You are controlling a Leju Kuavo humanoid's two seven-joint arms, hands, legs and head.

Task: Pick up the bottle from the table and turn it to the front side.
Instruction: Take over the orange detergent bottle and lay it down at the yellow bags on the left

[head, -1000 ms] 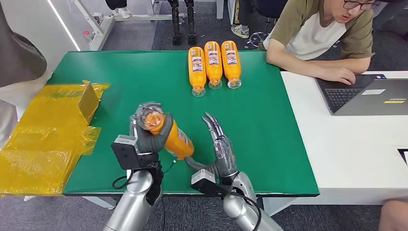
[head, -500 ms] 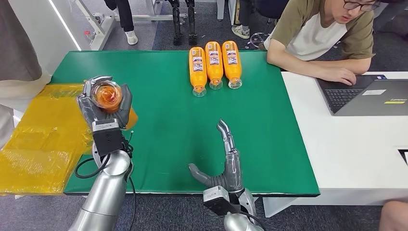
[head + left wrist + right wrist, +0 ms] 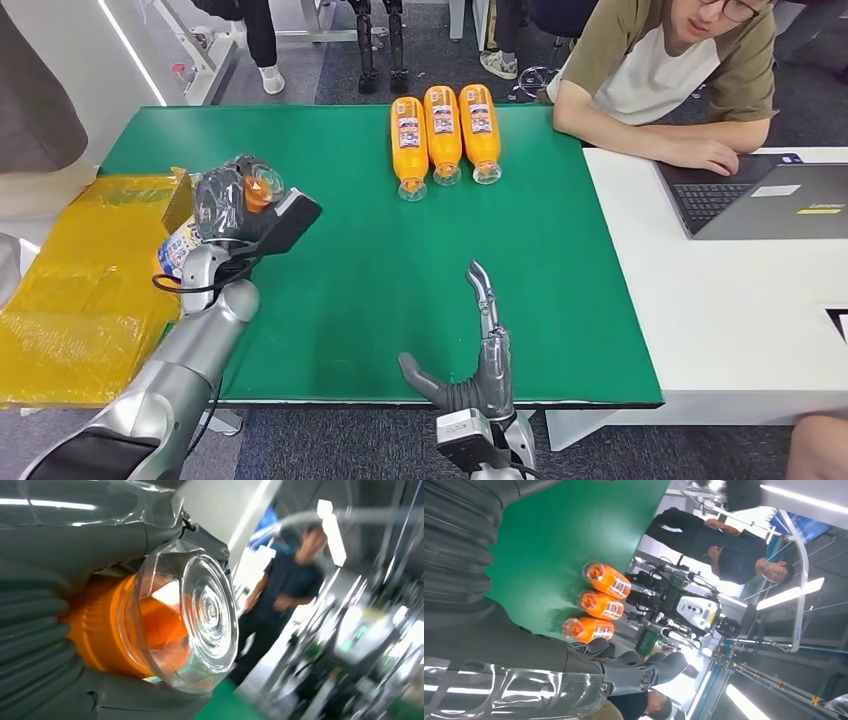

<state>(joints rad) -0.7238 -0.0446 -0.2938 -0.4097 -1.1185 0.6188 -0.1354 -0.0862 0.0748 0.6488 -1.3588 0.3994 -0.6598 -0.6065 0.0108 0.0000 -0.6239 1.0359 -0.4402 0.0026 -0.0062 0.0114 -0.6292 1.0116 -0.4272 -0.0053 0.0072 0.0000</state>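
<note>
Left hand: my fingers are wrapped round the orange bottle, raised above the left edge of the green tabletop. Held off the surface so it can be rotated freely.
Bottle position: its clear-capped end points up toward my head camera; the body runs down and away toward the yellow plastic sheeting, where a strip of label shows beside my wrist. Left wrist view confirms the cap and orange neck seated against my palm.
Label facing: cannot tell from here whether the front side is out; most of the body is hidden by my hand.
Right hand: released, fingers straight and apart, thumb out to the side, hovering over the near edge of the tabletop with nothing in it. Judgement: parked clear of the left arm's path.
Row of three bottles: lying side by side at the far edge, caps toward me, labels up. Probably the reference for the finished pose.
Bystander: person at a laptop on the white table to the right, well apart.
</note>
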